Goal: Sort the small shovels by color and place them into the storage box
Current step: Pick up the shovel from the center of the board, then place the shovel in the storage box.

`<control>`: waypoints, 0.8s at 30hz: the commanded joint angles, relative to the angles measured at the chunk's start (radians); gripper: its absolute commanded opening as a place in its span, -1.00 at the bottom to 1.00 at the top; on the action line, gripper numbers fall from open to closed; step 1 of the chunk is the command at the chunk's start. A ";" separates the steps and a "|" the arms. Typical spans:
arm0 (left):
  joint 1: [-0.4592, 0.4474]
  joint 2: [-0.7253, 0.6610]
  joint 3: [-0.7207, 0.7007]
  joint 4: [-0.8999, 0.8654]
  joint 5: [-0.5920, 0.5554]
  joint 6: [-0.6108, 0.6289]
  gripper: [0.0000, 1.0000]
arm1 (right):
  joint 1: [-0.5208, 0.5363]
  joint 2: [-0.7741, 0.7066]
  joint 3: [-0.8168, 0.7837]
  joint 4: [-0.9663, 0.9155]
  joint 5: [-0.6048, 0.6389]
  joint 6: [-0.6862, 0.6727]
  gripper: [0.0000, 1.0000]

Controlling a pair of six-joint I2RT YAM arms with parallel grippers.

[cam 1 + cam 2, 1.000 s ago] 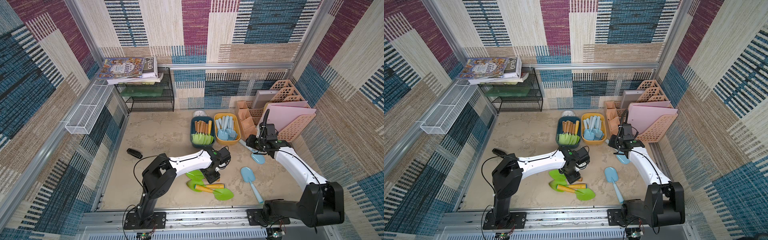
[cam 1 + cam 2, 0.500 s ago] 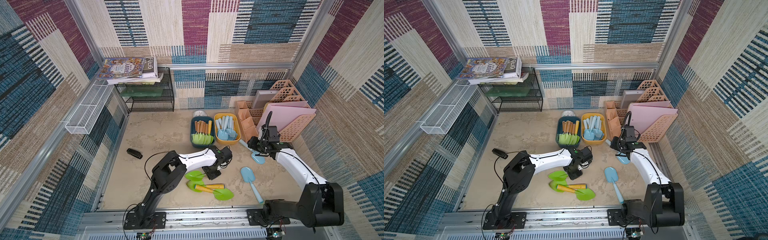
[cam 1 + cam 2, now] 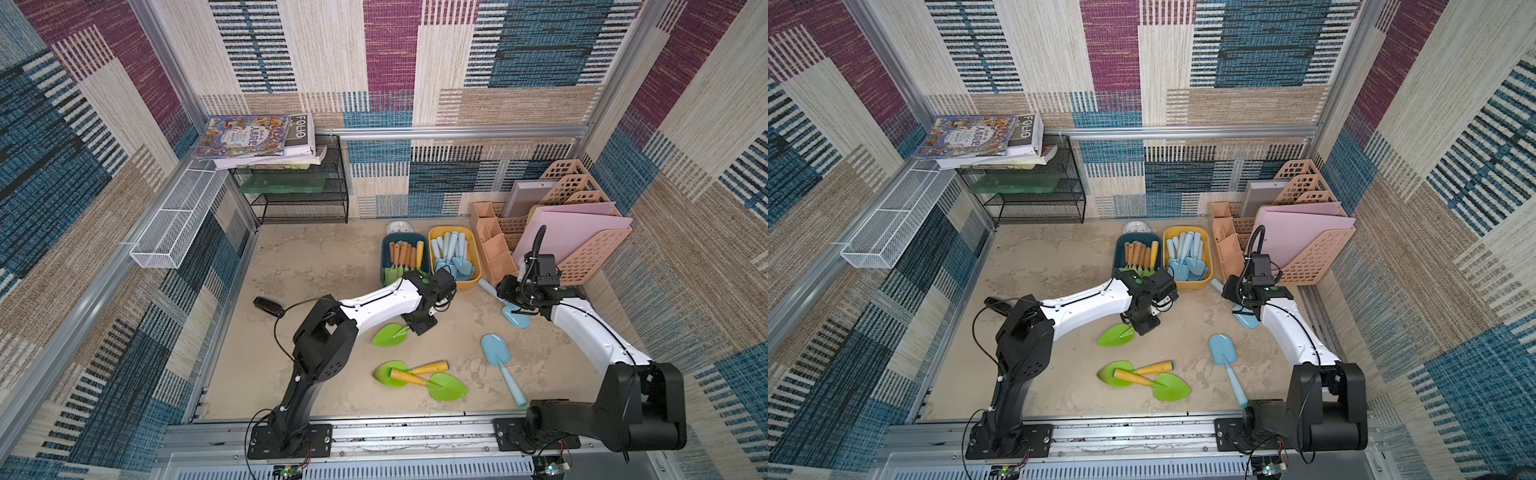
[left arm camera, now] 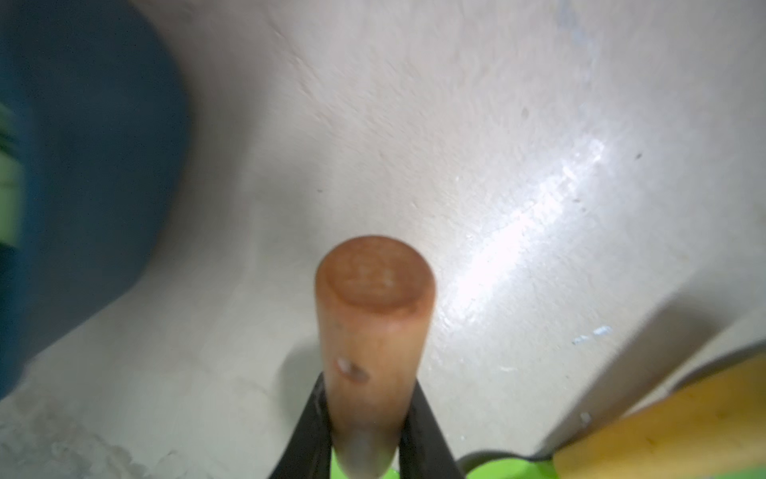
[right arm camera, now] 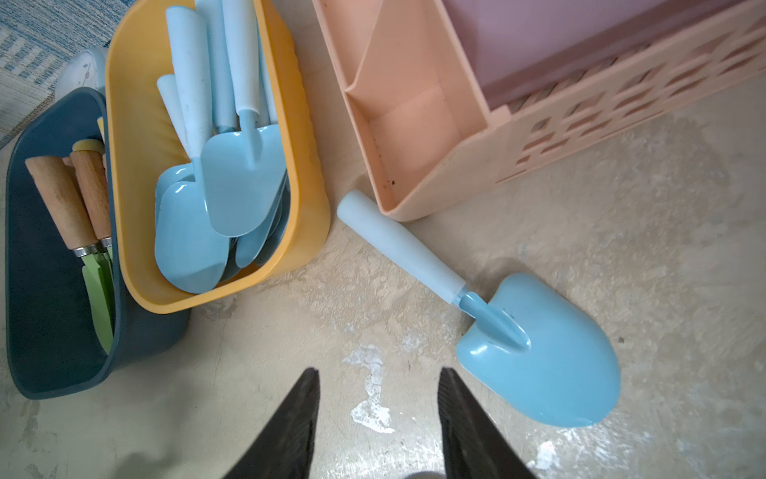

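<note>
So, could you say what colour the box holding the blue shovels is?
The box is yellow; the right wrist view shows it best.

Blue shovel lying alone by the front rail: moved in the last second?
No. The blue shovel holds the same spot and angle against the front rail, handle end still near it.

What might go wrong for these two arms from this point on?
1. The left gripper is shut on the wooden handle alone, so the green blade may droop or twist out when lifted.
2. The loose blue shovel has its handle end beside the peach organizer and the yellow bin; the open right gripper may knock either while reaching.
</note>
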 commanded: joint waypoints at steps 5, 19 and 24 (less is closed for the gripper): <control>0.115 -0.062 0.229 -0.009 0.064 -0.051 -1.00 | -0.001 0.009 -0.017 0.038 -0.011 0.004 -0.02; 0.316 0.393 0.910 0.010 0.152 -0.375 -1.00 | -0.001 0.020 -0.027 0.031 0.009 -0.013 -0.03; 0.329 0.396 0.811 0.103 0.140 -0.449 -1.00 | -0.001 0.045 -0.025 0.040 0.000 -0.013 -0.03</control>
